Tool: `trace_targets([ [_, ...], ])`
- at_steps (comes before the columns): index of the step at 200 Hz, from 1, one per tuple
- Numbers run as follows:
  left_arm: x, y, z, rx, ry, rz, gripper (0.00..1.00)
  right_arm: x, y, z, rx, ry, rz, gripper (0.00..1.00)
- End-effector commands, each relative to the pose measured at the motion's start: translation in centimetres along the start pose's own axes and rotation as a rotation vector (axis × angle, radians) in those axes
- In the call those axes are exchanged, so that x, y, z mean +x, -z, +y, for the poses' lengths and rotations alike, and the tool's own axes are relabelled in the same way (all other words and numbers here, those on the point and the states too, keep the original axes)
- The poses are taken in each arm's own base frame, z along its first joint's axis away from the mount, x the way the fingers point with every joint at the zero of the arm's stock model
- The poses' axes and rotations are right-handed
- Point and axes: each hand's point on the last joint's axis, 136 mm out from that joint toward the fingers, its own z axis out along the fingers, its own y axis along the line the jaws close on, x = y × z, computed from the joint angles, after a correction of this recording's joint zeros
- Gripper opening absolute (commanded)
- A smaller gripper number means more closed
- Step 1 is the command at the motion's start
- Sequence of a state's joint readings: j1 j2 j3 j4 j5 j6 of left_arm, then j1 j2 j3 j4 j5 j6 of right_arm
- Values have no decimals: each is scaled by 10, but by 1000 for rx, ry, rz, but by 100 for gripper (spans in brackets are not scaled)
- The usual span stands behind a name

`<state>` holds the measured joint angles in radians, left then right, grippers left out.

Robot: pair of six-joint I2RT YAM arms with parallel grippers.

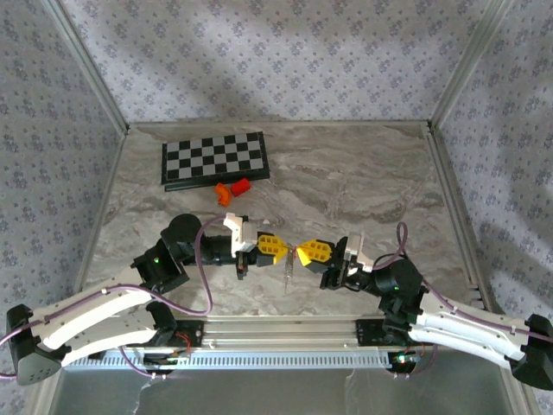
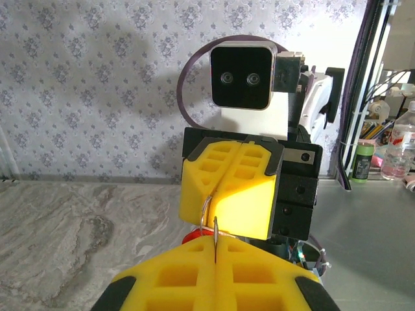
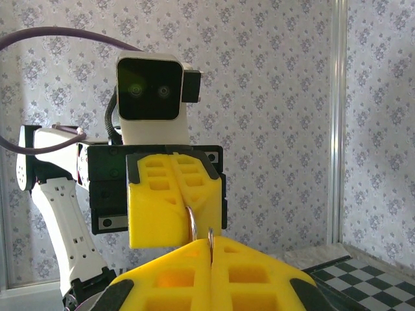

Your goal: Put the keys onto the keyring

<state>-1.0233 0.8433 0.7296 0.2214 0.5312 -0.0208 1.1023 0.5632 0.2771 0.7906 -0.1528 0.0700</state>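
The keyring is held above the worktop between the arms, its wire pinched by the left claw and the right claw, both pressed together, with a thin key dangling beneath, so we judge the threading step is in hand and calls next for a fine slide along the wire.

Left wrist view: keyring tag is mostly hidden behind the left gripper, whose fingers the bottom edge cuts off. Its wire disappears into the right gripper seam. Top view: thin silver piece is too small to identify.
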Motion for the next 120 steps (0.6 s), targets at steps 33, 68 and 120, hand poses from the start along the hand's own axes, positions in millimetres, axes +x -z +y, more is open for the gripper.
trace_targets([
  [33,-10,-1,-3,13,-13,-34,0,-13,3,2,-7,17,-48,0],
  [68,-12,-1,-3,11,-16,-39,0,-15,5,2,-2,25,-41,0],
  [120,-15,0,-3,11,-20,-44,0,-14,5,-1,16,32,-18,0],
])
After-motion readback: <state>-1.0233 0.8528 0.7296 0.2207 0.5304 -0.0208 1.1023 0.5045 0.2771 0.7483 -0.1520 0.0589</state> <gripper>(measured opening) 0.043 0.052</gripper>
